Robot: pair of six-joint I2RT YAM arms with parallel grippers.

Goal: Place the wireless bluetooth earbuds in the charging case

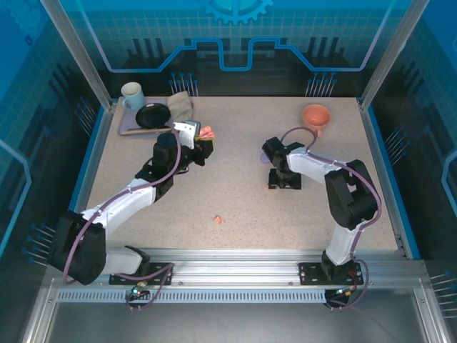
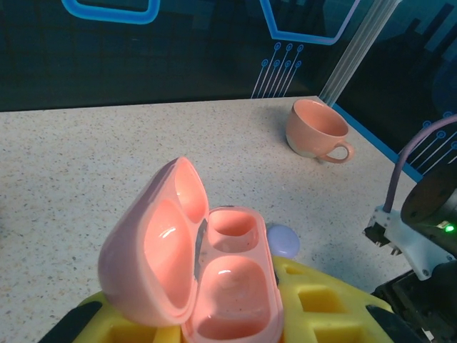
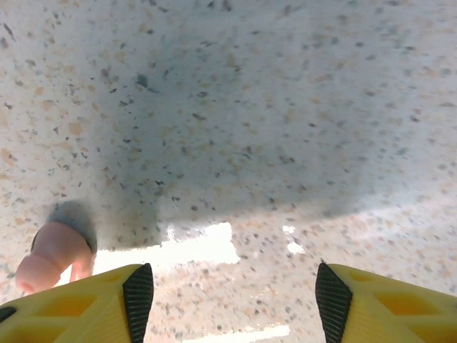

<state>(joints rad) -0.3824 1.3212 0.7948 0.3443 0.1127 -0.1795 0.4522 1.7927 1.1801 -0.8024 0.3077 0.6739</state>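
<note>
Hovering low over the speckled table point(image 3: 285, 107), the right gripper point(image 3: 228, 300) is holding its 2 yellow fingers point(image 3: 385, 304) apart with nothing between them. A salmon-pink earbud point(image 3: 53, 254) is lying on the surface just beside one finger, outside the gap.

Across the table, the left gripper point(image 2: 221, 325) is clamping an open pink charging case point(image 2: 232, 286). The lid point(image 2: 153, 246) is tilting back and both wells are showing bare.

A 2nd pink speck point(image 1: 217, 219) is lying toward the near edge, well apart from both grippers. From above it is too small to call, though it is probably another bud.

The bud beside the finger is looking light, hard and glossy, the sort of thing that is likely to skid or squirt out under a careless pinch. The safest hold is probably across its fatter rounded body, with the pads centred on it and closing gently. That first calls for shifting the fingers sideways until the bud is sitting squarely between them.
</note>
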